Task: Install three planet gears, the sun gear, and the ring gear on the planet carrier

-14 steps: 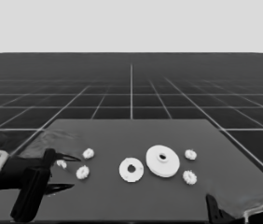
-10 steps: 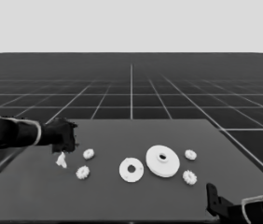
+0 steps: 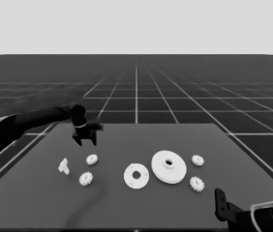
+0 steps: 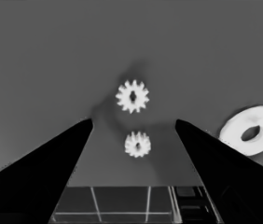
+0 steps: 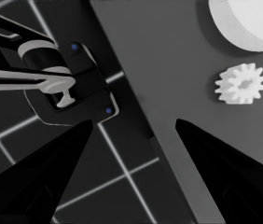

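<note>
At the left, your left gripper hangs above the table, jaws spread wide and holding nothing; the left wrist view frames 2 planet gears between them, so it looks lined up for a descent on one. Below it lie a thin white piece and those 2 gears, apart from each other. Toward the middle, the smaller round part lies flat, hole bare, no gear on it yet. Just beside it sits the larger round part, and 2 more gears lie to its right. Your right gripper waits at the table's near right corner, jaws apart and empty.
</note>
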You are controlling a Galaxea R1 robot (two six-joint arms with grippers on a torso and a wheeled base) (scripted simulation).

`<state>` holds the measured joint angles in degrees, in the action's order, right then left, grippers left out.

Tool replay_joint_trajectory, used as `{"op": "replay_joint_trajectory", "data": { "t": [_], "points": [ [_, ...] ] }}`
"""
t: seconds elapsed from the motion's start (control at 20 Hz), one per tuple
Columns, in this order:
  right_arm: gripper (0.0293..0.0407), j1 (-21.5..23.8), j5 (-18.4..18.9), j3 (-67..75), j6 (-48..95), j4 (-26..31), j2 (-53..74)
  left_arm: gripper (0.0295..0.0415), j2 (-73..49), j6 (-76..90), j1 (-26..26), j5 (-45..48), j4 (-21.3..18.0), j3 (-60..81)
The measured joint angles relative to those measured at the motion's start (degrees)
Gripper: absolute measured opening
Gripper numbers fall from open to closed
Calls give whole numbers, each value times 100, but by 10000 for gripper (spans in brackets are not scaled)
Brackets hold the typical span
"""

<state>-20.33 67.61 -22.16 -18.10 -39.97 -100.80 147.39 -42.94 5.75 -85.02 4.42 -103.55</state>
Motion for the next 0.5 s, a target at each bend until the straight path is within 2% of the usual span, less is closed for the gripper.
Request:
{"op": "replay_joint_trajectory", "data": {
  "t": [0.05, 0.15, 0.45, 0.5],
  "points": [
    [385, 0, 0, 0, 0, 0, 0, 385, 122, 100, -628, 369, 328, -280],
    [385, 0, 0, 0, 0, 0, 0, 385, 408, 370, -1144, 749, 551, -917],
    [385, 0, 0, 0, 0, 0, 0, 384, 601, 593, -1294, 905, 568, -1359],
    [385, 0, 0, 0, 0, 0, 0, 349, 610, 597, -1296, 925, 580, -1378]
  ]
}}
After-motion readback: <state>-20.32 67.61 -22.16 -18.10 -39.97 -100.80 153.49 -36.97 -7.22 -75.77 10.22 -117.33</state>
